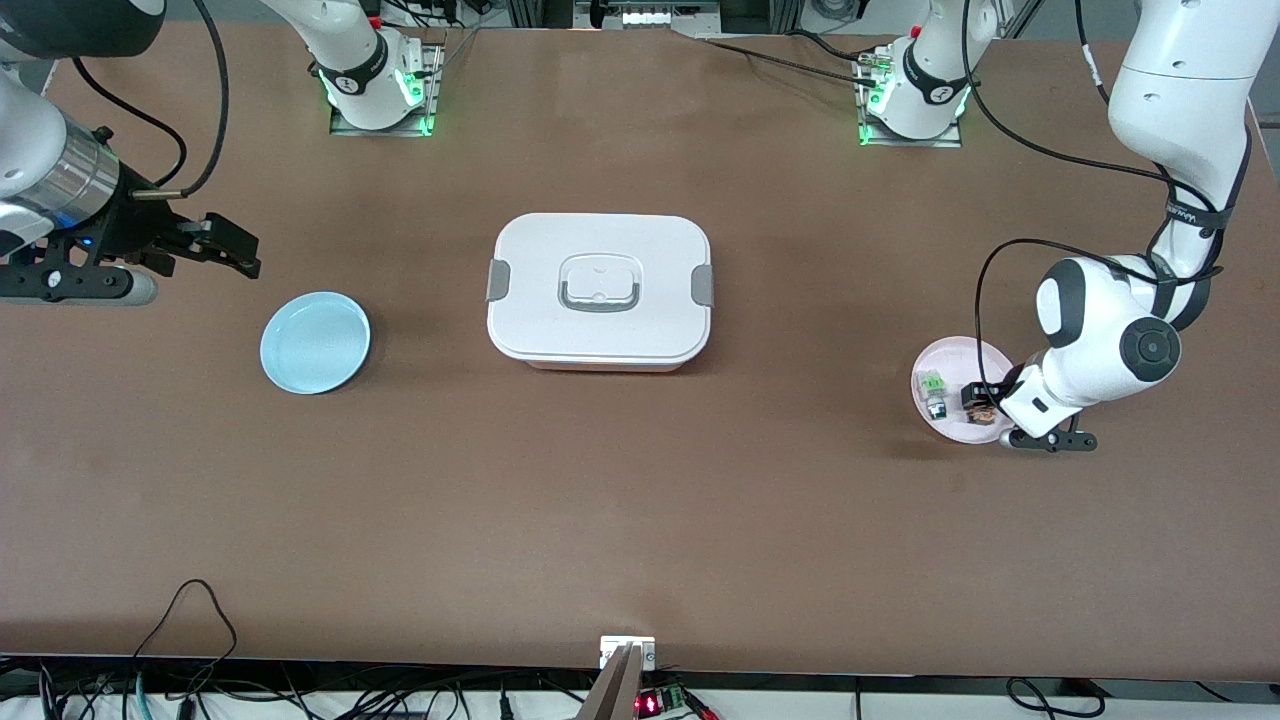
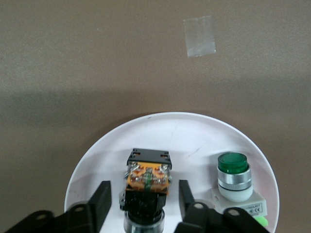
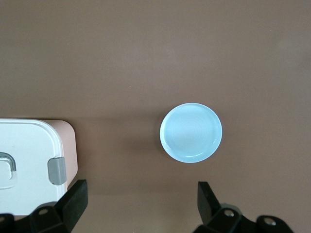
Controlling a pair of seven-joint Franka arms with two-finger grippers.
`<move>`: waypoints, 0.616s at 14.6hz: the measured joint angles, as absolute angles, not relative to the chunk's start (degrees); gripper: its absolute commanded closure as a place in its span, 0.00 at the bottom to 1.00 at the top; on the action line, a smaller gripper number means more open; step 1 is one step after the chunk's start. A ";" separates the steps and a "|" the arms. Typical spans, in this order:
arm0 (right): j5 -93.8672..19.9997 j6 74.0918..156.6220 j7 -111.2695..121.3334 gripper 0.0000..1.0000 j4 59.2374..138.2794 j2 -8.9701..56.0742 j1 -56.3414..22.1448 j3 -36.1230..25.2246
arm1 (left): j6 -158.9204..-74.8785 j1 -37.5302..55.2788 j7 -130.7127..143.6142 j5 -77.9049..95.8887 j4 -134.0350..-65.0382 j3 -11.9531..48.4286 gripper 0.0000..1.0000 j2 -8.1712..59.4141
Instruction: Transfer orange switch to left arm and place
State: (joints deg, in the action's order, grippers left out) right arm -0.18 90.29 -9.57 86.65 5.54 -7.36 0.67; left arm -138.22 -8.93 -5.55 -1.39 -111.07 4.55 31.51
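The orange switch (image 1: 978,403) (image 2: 148,182) lies on its side on a small pink-white plate (image 1: 950,358) (image 2: 189,133) at the left arm's end of the table. My left gripper (image 2: 144,188) is low over that plate and open. One finger stands on each side of the switch, with a narrow gap at each. The white lidded box (image 1: 600,290) (image 3: 29,160) sits at the middle of the table. My right gripper (image 1: 235,250) (image 3: 142,188) hangs open and empty over bare table at the right arm's end, close to a light blue plate (image 1: 315,342) (image 3: 191,132).
A green and white switch (image 1: 933,390) (image 2: 233,177) lies on the same pink-white plate beside the orange one. A strip of clear tape (image 2: 200,36) is stuck to the tabletop close by. A small device (image 1: 627,652) and cables sit at the table edge nearest the front camera.
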 measured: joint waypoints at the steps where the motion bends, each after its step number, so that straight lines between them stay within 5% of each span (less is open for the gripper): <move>1: -0.17 89.96 -9.88 0.00 86.65 5.10 -7.52 0.39 | -138.23 -8.93 -5.89 -1.39 -111.60 4.55 0.00 30.90; 9: -0.16 88.53 -9.89 0.00 86.69 2.79 -6.30 -0.55 | -138.10 -10.84 -6.28 -1.39 -121.97 4.47 0.00 18.04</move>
State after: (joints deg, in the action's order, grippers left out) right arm -0.16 88.53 -9.89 86.69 2.79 -6.30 -0.55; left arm -138.10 -10.84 -6.28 -1.39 -121.97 4.47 18.04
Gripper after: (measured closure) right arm 0.000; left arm 0.000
